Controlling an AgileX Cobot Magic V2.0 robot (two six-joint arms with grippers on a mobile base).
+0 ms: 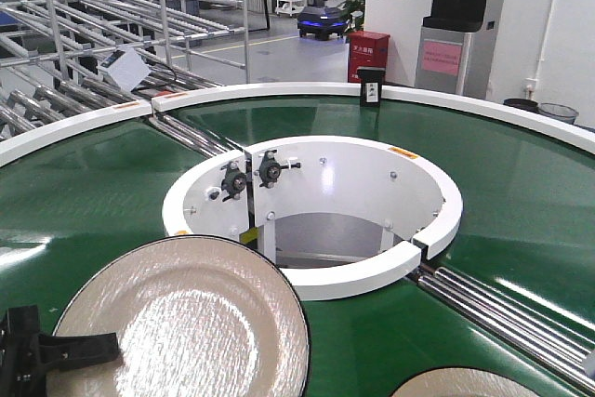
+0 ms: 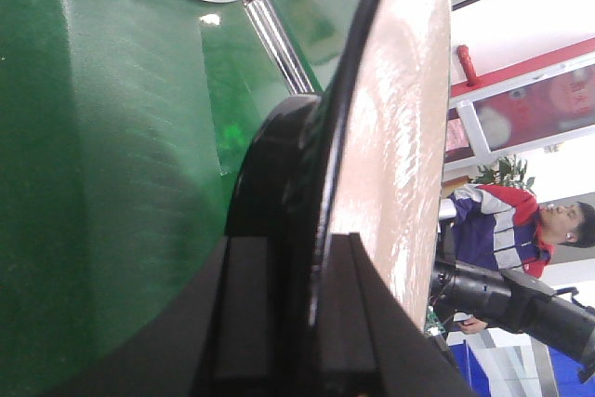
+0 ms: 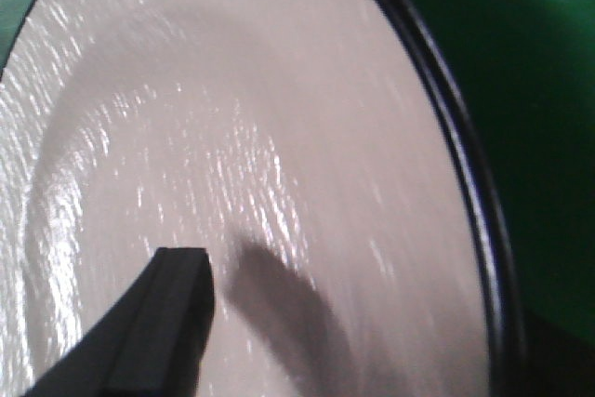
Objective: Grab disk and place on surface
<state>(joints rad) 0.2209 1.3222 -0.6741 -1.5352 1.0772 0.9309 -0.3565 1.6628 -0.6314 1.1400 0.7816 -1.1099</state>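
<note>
1. green conveyor belt (image 1: 84,183): encircles the white inner ring (image 1: 353,281), the landmark here.
2. disk (image 1: 186,323): pale, dark-rimmed; on the near side of the ring, to the left, its edge overlapping the ring's rim.
3. second disk (image 1: 465,383): near side of the ring, to the right, cut by the frame.
4. left gripper (image 2: 307,323): jaws clamped on the first disk's rim, on its side away from the ring.
5. right gripper (image 3: 181,271): one dark finger over a pale disk face; jaws' spread cannot be told.

Bright overhead glare on blurred disk (image 3: 279,137)
</note>
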